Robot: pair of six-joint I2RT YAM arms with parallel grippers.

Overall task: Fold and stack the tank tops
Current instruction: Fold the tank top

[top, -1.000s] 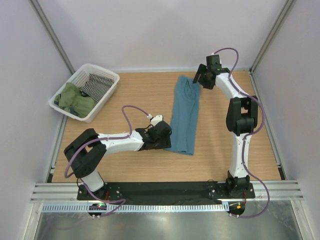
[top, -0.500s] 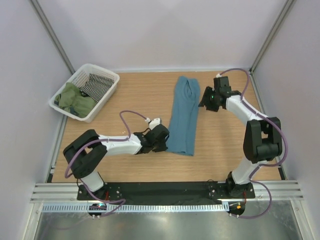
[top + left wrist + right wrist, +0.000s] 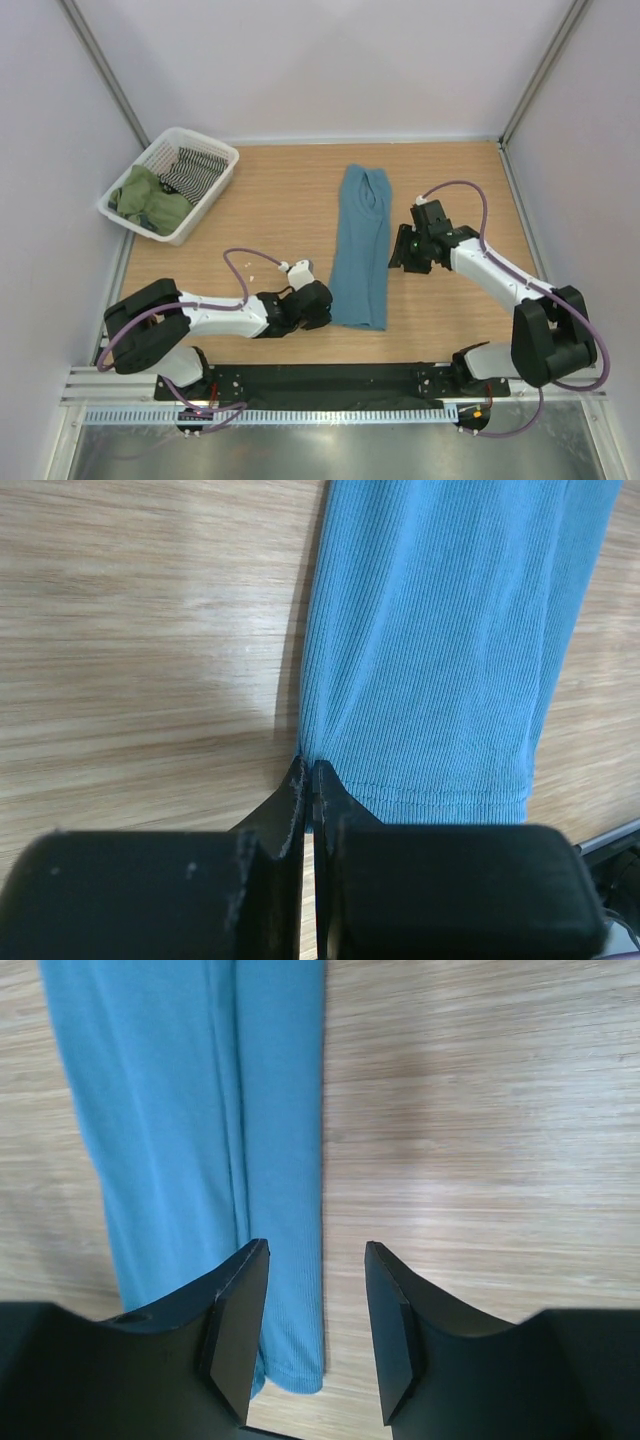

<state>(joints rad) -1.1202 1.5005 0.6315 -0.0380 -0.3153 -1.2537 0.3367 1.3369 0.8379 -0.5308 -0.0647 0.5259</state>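
Left fingers (image 3: pixel 285 805) pinching teal tank top (image 3: pixel 360 250) at hem corner, lower centre of top view. Right fingers (image 3: pixel 238 1310) spread, straddling its right edge.

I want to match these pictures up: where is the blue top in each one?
Top view: blue top lies lengthwise, centre of picture.
Left wrist: upper right; left gripper pinches its hem corner.
Right wrist: upper left, at the open right gripper.
Shared landmark: the wooden table.

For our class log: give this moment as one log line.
left gripper: shut on teal tank top | right gripper: open over its edge
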